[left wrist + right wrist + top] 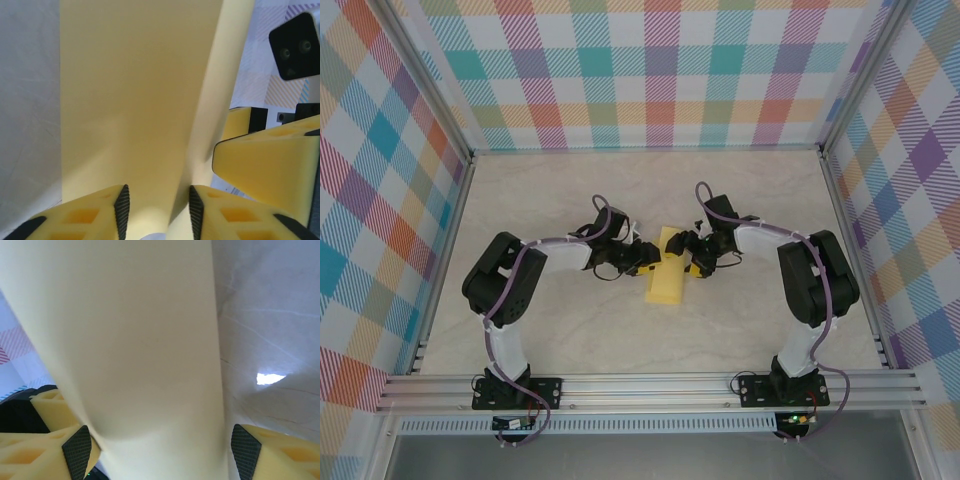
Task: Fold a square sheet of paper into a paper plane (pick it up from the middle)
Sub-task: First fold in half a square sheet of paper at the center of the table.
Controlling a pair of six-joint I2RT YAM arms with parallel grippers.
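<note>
While I watch: yellow square paper sheet on pale surface between arms, middle humped. Left claw half closed round hump, can't tell if pinching. Right claw wide open round paper.

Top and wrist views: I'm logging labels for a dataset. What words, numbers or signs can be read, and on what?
None can be read.
The paper is plain yellow; the table and checked walls carry no print.
The small board below the left arm's base is too small to tell.
</note>
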